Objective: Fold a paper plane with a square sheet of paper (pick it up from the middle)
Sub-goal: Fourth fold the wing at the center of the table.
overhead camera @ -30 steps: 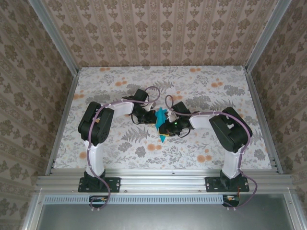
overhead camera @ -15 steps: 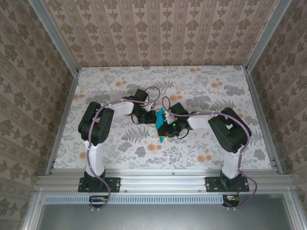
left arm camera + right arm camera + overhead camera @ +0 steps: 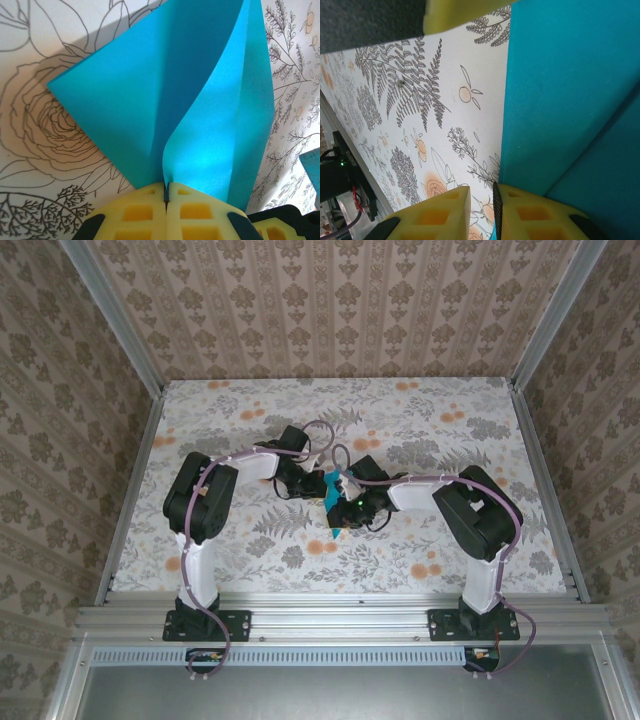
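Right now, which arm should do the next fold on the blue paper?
Probably the right. The left gripper is busy, pinched shut on the blue paper; the right gripper sits beside it with jaws slightly apart, free to push.

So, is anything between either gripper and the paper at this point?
Nothing visible. The left gripper pinches the square sheet of paper between its pads; the right gripper, jaws slightly apart, sits right at the sheet's edge.

Left arm (image 3: 200, 502), right arm (image 3: 478, 512) and folded paper (image 3: 331, 482) clog the tabletop (image 3: 250, 405) centre; far half and side strips are clear to the walls (image 3: 330, 310).
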Robot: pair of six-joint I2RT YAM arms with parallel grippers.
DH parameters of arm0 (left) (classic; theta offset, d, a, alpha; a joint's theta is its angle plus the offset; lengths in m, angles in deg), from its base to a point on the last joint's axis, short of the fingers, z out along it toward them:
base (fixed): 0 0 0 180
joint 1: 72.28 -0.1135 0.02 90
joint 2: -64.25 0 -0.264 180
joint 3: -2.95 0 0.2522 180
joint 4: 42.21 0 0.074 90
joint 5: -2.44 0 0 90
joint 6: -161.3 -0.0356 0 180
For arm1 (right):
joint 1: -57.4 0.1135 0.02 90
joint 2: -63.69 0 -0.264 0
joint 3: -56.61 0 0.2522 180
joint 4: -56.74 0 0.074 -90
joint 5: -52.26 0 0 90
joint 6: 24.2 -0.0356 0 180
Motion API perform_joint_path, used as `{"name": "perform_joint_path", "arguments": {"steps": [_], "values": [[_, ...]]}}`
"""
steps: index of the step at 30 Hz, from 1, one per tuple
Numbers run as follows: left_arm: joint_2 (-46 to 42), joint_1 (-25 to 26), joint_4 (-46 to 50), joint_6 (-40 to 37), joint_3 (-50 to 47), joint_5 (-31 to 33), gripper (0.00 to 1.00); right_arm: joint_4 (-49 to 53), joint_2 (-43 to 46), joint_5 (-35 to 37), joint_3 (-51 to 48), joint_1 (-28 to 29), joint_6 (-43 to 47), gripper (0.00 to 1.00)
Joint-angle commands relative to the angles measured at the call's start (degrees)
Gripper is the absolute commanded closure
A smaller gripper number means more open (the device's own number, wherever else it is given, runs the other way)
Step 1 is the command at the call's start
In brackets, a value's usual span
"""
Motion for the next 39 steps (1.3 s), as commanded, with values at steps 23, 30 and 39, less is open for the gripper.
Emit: {"name": "perform_joint_path", "arguments": {"steps": [23, 30, 39], "values": [[7.5, 0.3, 3.0, -2.2, -3.9, 8.3, 1.0, 12.1, 1.2, 1.0, -0.6, 6.1, 2.8, 0.77], [7.6, 0.2, 2.9, -2.4, -4.2, 8.4, 1.0, 12.5, 1.4, 1.0, -0.4, 7.1, 2.6, 0.77], [7.6, 0.2, 2.6, -2.6, -4.3, 7.8, 1.0, 10.7, 6.3, 0.0, 0.4, 6.9, 0.0, 0.77]]}}
